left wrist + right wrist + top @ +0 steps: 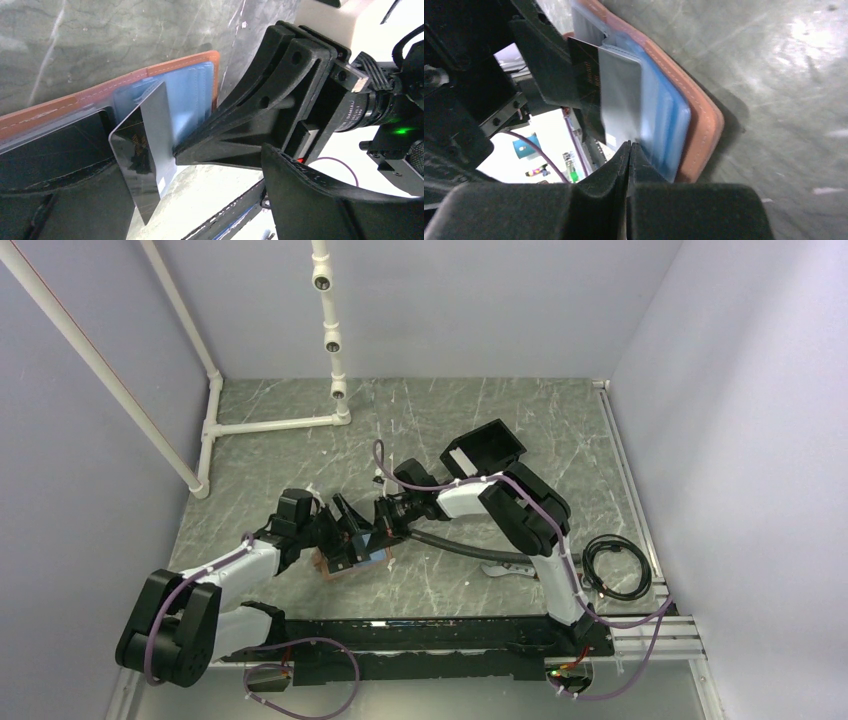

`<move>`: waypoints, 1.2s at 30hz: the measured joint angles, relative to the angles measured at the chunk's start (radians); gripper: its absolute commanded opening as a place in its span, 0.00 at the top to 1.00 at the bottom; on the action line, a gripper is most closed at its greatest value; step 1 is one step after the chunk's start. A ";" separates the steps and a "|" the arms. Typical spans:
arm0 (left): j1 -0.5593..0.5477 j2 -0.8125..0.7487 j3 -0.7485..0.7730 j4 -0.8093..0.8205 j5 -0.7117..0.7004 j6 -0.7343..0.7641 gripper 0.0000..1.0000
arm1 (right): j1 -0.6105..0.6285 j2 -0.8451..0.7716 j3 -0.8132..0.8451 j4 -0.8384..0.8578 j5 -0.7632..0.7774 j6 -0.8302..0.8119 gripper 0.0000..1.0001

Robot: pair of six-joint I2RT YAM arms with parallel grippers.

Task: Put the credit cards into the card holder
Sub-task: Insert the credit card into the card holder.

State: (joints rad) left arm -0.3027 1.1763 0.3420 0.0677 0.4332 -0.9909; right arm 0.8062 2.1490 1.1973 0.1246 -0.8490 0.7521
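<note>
Right gripper (pixel 629 148): jaws pressed together, tips right at the lower edge of a dark blue-grey plastic card (pixel 620 95). I can't tell if the card is actually pinched. The card stands tilted on edge over the blue slots of the tan-brown leather bifold card holder (pixel 705 125), centre of the right wrist view. Holder lies open on the grey marbled table (pixel 774 75), mid-frame in the top view. Left gripper (pixel 340 530): jaws wide apart around the holder, gripping nothing I can see.
</note>
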 measured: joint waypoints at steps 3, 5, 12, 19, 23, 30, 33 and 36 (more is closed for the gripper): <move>0.000 -0.003 0.000 0.002 0.005 -0.001 0.02 | -0.003 0.000 0.001 -0.018 0.022 -0.006 1.00; 0.000 -0.011 0.003 -0.010 0.006 0.000 0.01 | -0.009 -0.002 -0.004 -0.017 0.028 -0.006 1.00; 0.000 -0.042 0.052 -0.172 -0.021 0.018 0.01 | -0.020 -0.008 -0.038 0.028 0.024 0.002 1.00; 0.000 -0.112 0.097 -0.369 -0.091 0.042 0.01 | -0.022 -0.008 -0.044 0.043 0.019 0.007 1.00; 0.000 -0.136 0.108 -0.438 -0.120 0.058 0.05 | -0.022 -0.008 -0.043 0.042 0.019 0.005 1.00; 0.000 -0.084 0.117 -0.422 -0.117 0.079 0.35 | -0.022 -0.008 -0.042 0.040 0.017 0.000 1.00; -0.001 -0.063 0.123 -0.405 -0.118 0.087 0.44 | -0.022 -0.008 -0.040 0.037 0.015 -0.002 1.00; -0.005 -0.043 0.142 -0.403 -0.123 0.092 0.47 | -0.023 -0.009 -0.032 0.023 0.013 -0.012 0.96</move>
State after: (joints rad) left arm -0.3073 1.1336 0.4835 -0.3351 0.3099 -0.8993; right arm 0.7834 2.1403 1.1648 0.1471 -0.8360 0.7403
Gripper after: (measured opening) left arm 0.558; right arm 0.005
